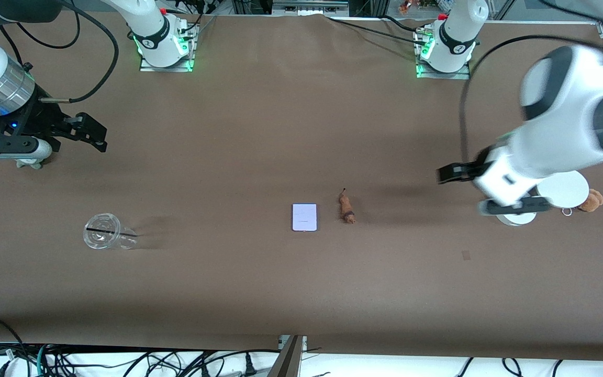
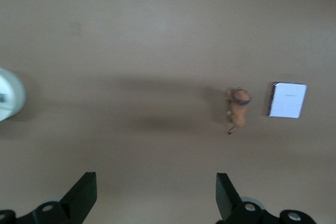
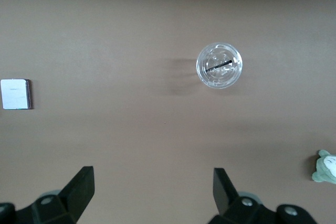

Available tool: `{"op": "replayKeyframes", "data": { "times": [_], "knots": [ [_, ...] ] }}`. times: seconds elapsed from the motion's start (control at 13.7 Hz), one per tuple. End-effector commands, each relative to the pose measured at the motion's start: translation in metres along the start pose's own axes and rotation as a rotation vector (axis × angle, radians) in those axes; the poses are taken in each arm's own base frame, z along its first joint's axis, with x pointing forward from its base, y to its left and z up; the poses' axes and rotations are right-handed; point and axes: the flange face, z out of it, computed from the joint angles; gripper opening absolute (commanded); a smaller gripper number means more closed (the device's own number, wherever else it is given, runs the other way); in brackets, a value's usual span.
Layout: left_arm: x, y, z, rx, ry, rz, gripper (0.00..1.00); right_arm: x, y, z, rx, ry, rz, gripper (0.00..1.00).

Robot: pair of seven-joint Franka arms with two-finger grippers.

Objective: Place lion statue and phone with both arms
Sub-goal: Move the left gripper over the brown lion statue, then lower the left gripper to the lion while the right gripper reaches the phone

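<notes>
The phone lies flat mid-table, long axis running toward the bases. Just beside it, toward the left arm's end, the lion statue lies parallel, tail toward the bases. Left tool and right tool both hang apart, empty, above bare table

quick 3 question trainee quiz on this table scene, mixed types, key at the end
1. True or false: the lion statue touches the phone.
2. Which sits closer to the right arm's end of the table: A the clear cup, B the white stand?
3. Fill in: both the left gripper and the right gripper are ____.
Key: 1 false, a gap separates them. 2 A. 3 open, holding nothing.
</notes>
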Motion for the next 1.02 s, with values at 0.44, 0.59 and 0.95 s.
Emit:
{"op": "replayKeyframes", "data": {
  "times": [0.44, 0.59, 0.95],
  "knots": [
    [-0.014, 0.141, 0.165, 0.047, 0.070, 0.010, 1.00, 0.003, 0.007, 0.011, 0.010, -0.048, 0.022, 1.00],
    [-0.019, 0.152, 0.198, 0.053, 0.129, -0.002, 1.00, 0.013, 0.006, 0.041, -0.009, -0.098, 0.009, 1.00],
    [-0.010, 0.155, 0.239, 0.089, 0.203, 0.034, 1.00, 0.015, -0.003, 0.067, -0.018, -0.165, -0.005, 1.00]
  ]
}}
